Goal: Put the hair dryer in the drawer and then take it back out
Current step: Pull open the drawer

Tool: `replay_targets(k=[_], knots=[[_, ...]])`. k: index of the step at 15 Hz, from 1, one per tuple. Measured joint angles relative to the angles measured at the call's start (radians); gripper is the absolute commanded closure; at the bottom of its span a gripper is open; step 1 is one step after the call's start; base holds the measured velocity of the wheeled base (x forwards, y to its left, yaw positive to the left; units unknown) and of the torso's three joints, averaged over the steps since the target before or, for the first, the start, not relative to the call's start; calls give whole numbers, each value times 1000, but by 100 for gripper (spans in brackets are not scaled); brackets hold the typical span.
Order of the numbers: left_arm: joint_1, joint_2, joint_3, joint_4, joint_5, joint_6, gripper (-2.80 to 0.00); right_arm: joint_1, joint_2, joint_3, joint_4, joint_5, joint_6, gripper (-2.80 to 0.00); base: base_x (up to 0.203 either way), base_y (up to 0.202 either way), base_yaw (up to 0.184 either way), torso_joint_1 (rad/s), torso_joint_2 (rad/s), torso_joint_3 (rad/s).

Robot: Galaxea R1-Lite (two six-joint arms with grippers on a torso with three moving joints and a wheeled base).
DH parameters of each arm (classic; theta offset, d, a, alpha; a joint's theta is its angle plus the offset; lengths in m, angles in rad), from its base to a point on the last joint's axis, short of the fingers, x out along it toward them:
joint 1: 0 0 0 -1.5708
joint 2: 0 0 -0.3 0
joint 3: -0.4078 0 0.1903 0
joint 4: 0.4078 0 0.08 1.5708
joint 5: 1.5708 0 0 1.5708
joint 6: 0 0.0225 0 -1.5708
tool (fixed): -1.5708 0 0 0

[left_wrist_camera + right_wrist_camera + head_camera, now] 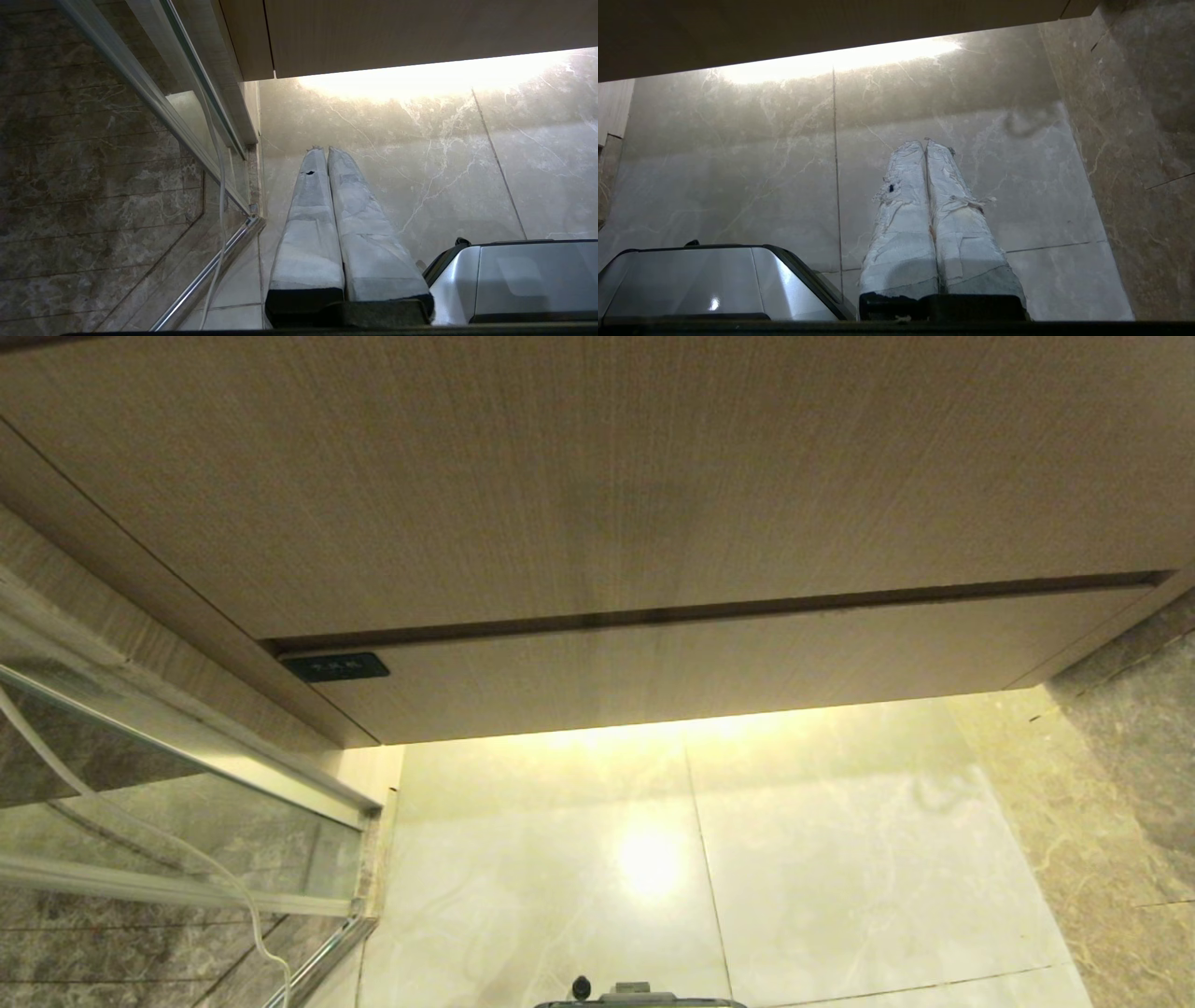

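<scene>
The drawer [709, 663] is the low, wide wood-grain front with a small black label [336, 666] at its left corner; it is pushed in flush under the taller panel. The hair dryer is out of view. A thin white cord [140, 821] hangs down at the left in front of the glass; where it leads is hidden. Neither arm shows in the head view. My left gripper [326, 149] hangs over the floor tiles with its taped fingers pressed together and nothing between them. My right gripper [924, 142] hangs the same way, shut and empty.
A taller plain wood-grain panel [597, 476] sits above the drawer. A glass door with a metal frame [187, 775] stands at the left, a marble wall [1130, 775] at the right. Pale floor tiles [840, 859] lie below the cabinet. My silver base [528, 280] sits between the arms.
</scene>
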Motion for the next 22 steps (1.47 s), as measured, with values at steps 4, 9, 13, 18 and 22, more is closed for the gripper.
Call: replay_targets(k=[4,9,13,18,22], knots=[[0,0,0,0,0,0,0,0,0,0,-1,7,-20,0,0,0,0,0,0,0],[0,0,0,0,0,0,0,-1,1,-74,41,-1,-26,0,0,0,0,0,0,0],[0,0,0,0,0,0,0,0,35,-403,272,-23,-50,0,0,0,0,0,0,0],[0,0,0,0,0,0,0,-1,232,-830,552,-27,-61,0,0,0,0,0,0,0],[0,0,0,0,0,0,0,1,524,-1122,606,-7,-52,0,0,0,0,0,0,0]])
